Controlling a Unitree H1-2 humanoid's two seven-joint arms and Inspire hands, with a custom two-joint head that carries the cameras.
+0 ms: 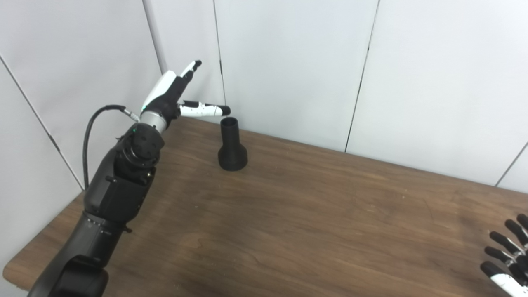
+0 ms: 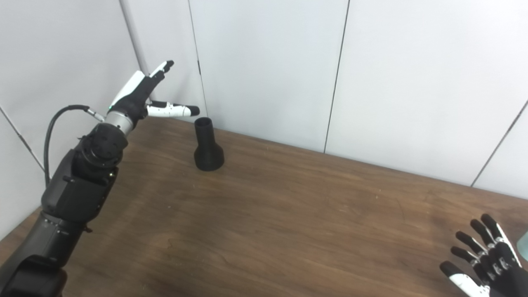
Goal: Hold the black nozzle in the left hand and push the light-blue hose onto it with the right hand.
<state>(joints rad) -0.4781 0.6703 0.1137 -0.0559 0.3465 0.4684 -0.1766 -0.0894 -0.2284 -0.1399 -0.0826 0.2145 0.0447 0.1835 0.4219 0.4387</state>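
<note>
Right eye view puts the right hand point(image 2: 486, 258) nearest, at the lower right corner of the frame, fingers spread and holding nothing. A pale blue sliver at the right edge just beside it may be the light-blue hose point(image 2: 524, 246), but too little shows to be sure. Across the bare brown table point(image 2: 288, 222), in the upper left, the black nozzle point(image 2: 208, 146) stands upright on its wide flared base, long axis vertical, narrow open mouth pointing up. Farther back, the left hand point(image 2: 142, 99) hovers beside and above the nozzle's mouth, fingers splayed, thumb reaching toward the rim without touching.

The main risk I judge is a knock: the nozzle stands free, so a finger catching the narrow neck off-centre as the hand closes could tip it over or slide it toward the wall.
</note>
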